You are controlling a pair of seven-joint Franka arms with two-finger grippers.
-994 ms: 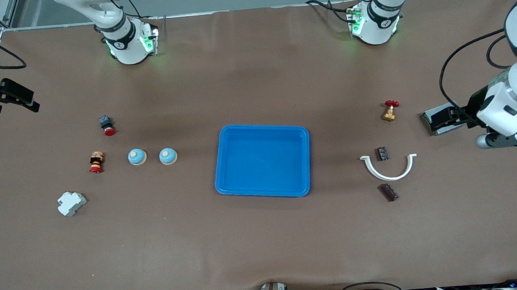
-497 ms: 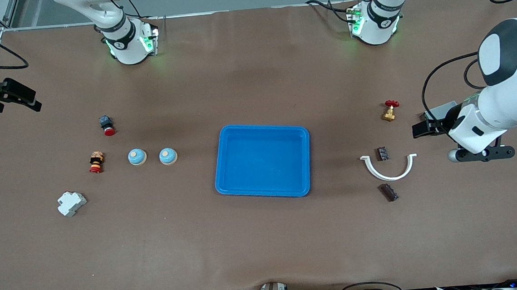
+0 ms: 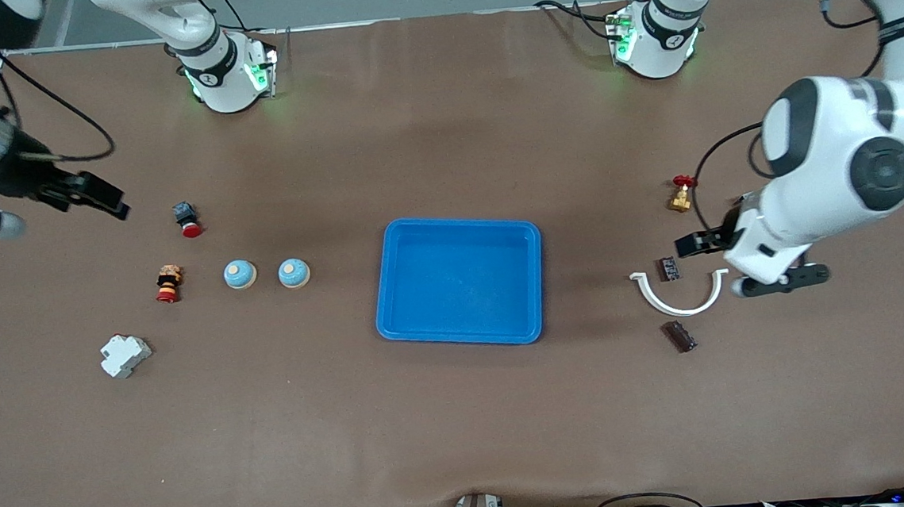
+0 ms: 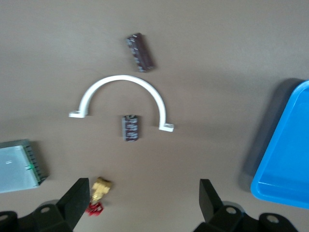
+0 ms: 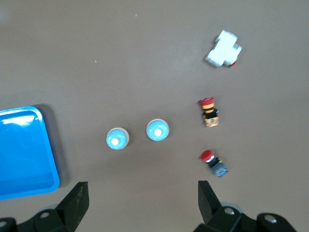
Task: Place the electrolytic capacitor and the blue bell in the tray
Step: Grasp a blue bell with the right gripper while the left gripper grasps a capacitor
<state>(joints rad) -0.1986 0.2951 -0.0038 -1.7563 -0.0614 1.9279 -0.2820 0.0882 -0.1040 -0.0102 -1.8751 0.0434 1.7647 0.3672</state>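
Observation:
The bright-blue tray (image 3: 459, 281) lies mid-table, seen also as the tray (image 4: 289, 159) and the tray (image 5: 21, 154). Two blue bells (image 3: 239, 275) (image 3: 293, 273) sit side by side toward the right arm's end, shown too as the bells (image 5: 157, 130) (image 5: 117, 139). One dark capacitor (image 3: 668, 269) (image 4: 131, 127) rests inside a white half-ring clamp (image 3: 680, 299) (image 4: 120, 77). A second capacitor (image 3: 680, 336) (image 4: 140, 51) lies nearer the camera. My left gripper (image 3: 696, 243) (image 4: 143, 191) hangs open over the table between the clamp and a brass valve. My right gripper (image 3: 98, 199) (image 5: 141, 193) hangs open beside a red button.
A brass valve (image 3: 682, 195) (image 4: 99, 193) with a red handle and a grey plate (image 4: 17, 165) lie near the left gripper. Two red push buttons (image 3: 188, 219) (image 3: 169, 283) and a white breaker (image 3: 124, 356) lie toward the right arm's end.
The left arm has swung in from the table's end toward the clamp and capacitors. The right arm has moved in toward the red buttons. Both grippers stayed open.

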